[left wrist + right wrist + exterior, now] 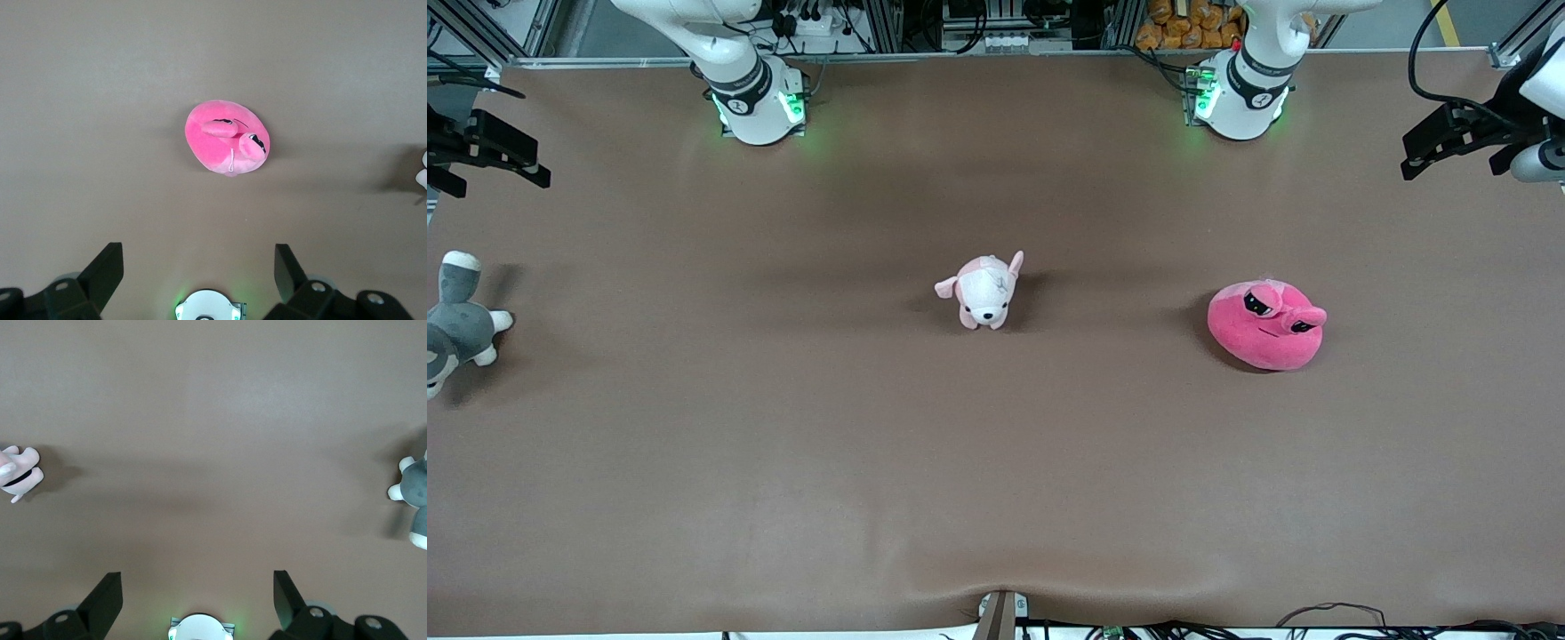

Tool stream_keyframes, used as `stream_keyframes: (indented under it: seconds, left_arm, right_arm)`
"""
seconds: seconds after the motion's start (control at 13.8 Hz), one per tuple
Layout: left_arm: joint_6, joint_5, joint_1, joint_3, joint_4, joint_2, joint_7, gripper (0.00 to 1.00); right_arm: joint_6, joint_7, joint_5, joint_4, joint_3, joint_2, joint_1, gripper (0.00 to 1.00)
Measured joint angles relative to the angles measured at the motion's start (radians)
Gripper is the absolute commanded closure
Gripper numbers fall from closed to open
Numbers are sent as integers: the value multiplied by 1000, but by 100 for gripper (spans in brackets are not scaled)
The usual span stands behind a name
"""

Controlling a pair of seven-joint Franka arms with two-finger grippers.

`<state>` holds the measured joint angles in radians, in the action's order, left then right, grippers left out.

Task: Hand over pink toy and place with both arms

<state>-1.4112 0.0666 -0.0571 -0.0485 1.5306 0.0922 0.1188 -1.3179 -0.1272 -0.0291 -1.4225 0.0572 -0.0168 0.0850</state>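
Observation:
The pink toy (1267, 324) lies on the brown table toward the left arm's end, eyes up. It also shows in the left wrist view (223, 137). My left gripper (199, 257) is open and empty, high over the table between the left arm's base (1240, 93) and the toy. My right gripper (197, 583) is open and empty, high over bare table near the right arm's base (756, 102). Both grippers show in the front view.
A small pale pink-and-white dog plush (985, 289) stands at mid-table, seen also in the right wrist view (17, 473). A grey-and-white plush (458, 324) lies at the right arm's end of the table. My black grippers stick in at both table ends.

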Motion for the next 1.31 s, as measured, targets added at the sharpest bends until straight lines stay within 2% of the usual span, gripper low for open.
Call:
stream_keyframes:
  seconds: [0.87, 1.31]
  left_arm:
    - [7, 0, 0, 0, 12, -13, 4, 0]
    - [7, 0, 0, 0, 13, -15, 78, 0]
  right_arm:
    - [0, 0, 0, 0, -1, 0, 1, 0]
    - [0, 0, 0, 0, -2, 0, 1, 0]
